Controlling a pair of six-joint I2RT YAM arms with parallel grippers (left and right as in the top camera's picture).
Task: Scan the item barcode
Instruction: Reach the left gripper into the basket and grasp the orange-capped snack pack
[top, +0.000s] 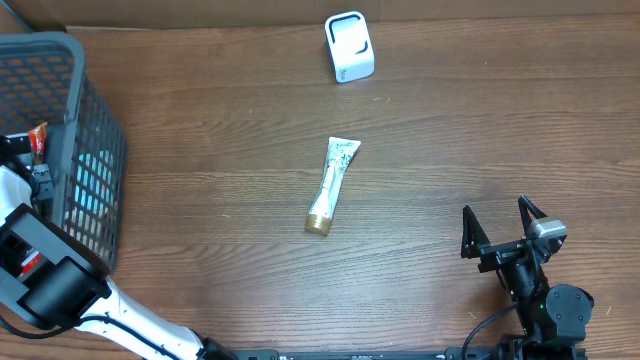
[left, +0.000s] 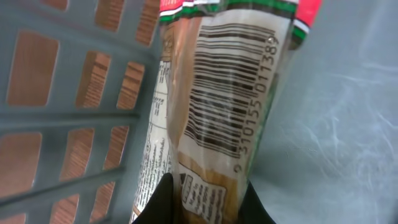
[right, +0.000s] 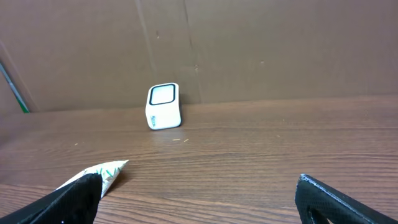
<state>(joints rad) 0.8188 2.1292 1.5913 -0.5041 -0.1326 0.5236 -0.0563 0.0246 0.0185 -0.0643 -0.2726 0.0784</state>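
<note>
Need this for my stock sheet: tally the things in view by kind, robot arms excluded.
basket: 1
scanner: 1
tube: 1
packet: 1
Total: 4

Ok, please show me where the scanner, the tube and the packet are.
scanner (top: 349, 48), overhead view, on its white front face.
tube (top: 332, 180), overhead view, middle of its body.
packet (left: 227, 93), left wrist view, on its barcode.

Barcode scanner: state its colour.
The barcode scanner is white with a black-rimmed window; the right wrist view shows it best.
</note>
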